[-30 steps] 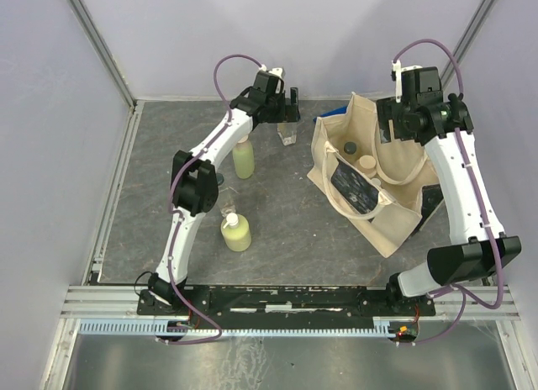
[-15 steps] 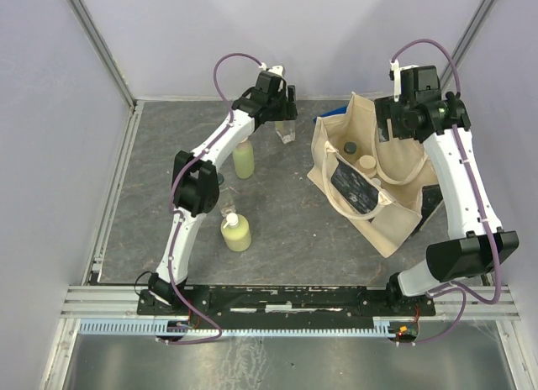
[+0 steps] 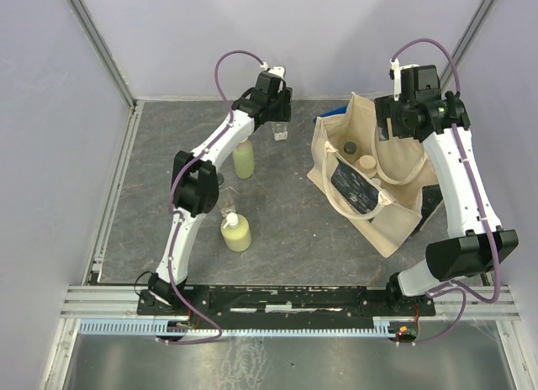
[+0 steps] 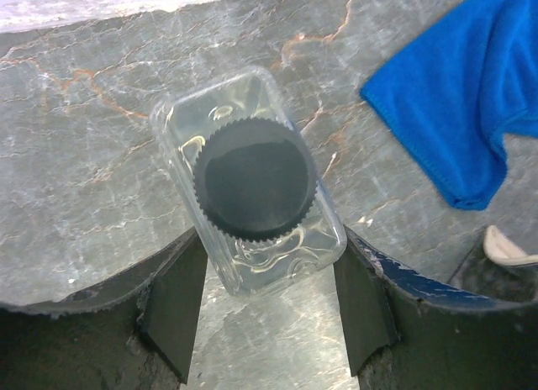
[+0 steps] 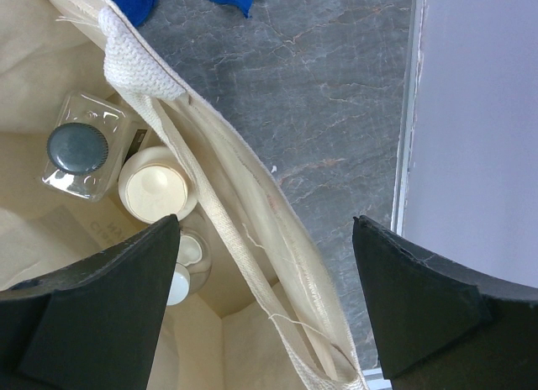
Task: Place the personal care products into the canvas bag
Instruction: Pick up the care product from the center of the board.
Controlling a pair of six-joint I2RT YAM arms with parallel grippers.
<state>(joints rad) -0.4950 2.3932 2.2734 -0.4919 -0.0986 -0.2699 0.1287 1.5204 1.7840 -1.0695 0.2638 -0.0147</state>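
FAR SIDE OF THE TABLE: My left claw (image 4: 267, 276) is closing on a clear black-capped bottle (image 4: 256, 176) from above, one dark pad to each side. The bottle stands upright on the grey marbled table (image 4: 84, 155), left of the canvas bag (image 3: 395, 222). A blue cloth (image 4: 454, 96) lies to its right, apart from it.

My right claw (image 5: 265, 239) hangs spread wide and empty over the open mouth of the bag, which sits at the right of the table. Inside lie a second black-capped bottle (image 5: 77, 148), a beige jar (image 5: 155, 184) touching it, and a small pale-capped container (image 5: 189, 255) just beside the jar.

Two yellow-green bottles stand on the left: the far one (image 3: 244, 159) beside my left forearm, the near one (image 3: 236, 233) well apart from the bag.
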